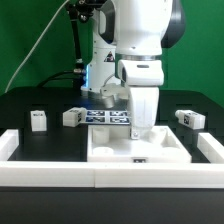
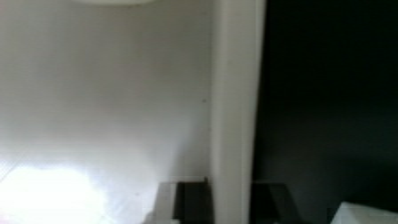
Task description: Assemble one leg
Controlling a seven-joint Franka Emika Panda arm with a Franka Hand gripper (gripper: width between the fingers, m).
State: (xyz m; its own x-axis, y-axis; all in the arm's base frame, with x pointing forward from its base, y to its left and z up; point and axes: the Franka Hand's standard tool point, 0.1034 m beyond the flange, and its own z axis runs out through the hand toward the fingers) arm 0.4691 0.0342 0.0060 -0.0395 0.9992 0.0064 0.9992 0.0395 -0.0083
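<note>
Fingers (image 2: 183,204) straddle the raised rim of the white panel (image 2: 107,120); they pinch it.

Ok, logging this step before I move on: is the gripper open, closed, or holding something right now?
Gripper: fingers stand either side of the rim of the white panel; they clamp it.
</note>
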